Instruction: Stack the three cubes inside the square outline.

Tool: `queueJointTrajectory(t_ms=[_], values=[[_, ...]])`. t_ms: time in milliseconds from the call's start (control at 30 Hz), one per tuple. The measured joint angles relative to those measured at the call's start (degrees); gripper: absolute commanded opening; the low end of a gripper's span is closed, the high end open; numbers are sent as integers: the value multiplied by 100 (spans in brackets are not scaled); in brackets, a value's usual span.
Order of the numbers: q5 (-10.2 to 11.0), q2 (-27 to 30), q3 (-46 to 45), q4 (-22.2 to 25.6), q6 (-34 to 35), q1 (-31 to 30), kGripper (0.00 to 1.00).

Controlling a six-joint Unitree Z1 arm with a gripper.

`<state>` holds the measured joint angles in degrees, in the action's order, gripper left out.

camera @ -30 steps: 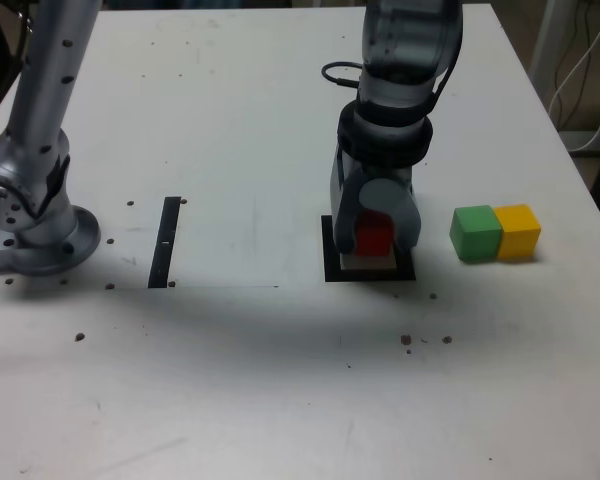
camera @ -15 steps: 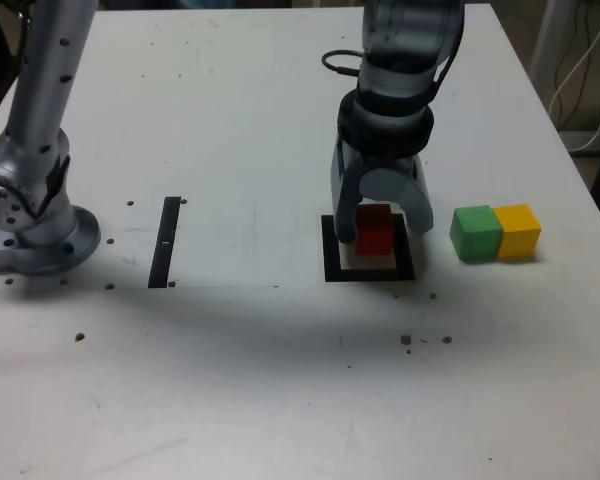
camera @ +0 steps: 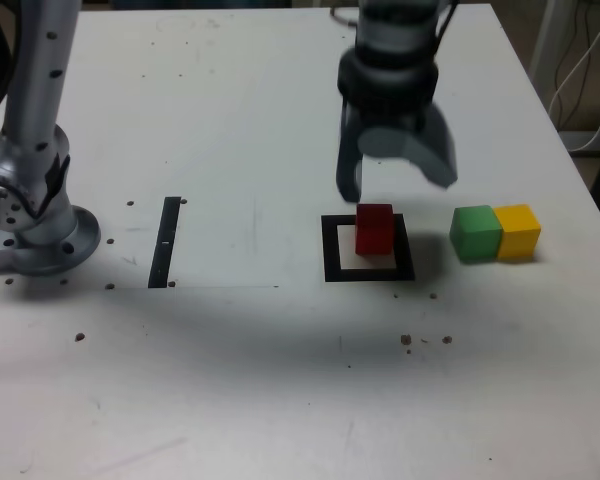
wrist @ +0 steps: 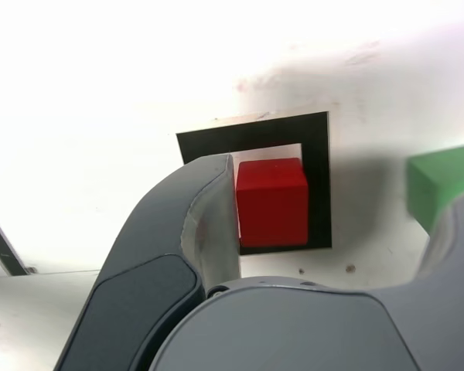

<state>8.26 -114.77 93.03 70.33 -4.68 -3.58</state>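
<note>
By my reckoning one part of the stack is done: the red cube (camera: 374, 230) sits inside the square outline (camera: 332, 270), while the green cube (camera: 475, 234) and the yellow cube (camera: 518, 232) have yet to go on top, side by side to the outline's right in the exterior view. My claw (camera: 398, 190) is spread and empty above the outline, the red cube below it.

Ext. view: cam off arm, high up, angled down over white table (camera: 280, 350), far edge in frame; wide, farther off. Wrist view: cam on wrist, looks down past gripper (wrist: 340, 185), much closer. Both face approx. same way. Shared: square outline (camera: 333, 265), red cube (camera: 374, 230), green cube (camera: 475, 235), black strip (camera: 165, 243). Yellow cube (camera: 518, 233) ext. only.
</note>
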Motion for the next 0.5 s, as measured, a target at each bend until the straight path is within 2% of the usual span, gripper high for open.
queueJointTrajectory(t_ms=[267,400,500], values=[[184,-232,978,752,-1075,0,99],[280,-384,1336,857,-1636,0,99],[447,-503,1645,875,-2239,0,99]])
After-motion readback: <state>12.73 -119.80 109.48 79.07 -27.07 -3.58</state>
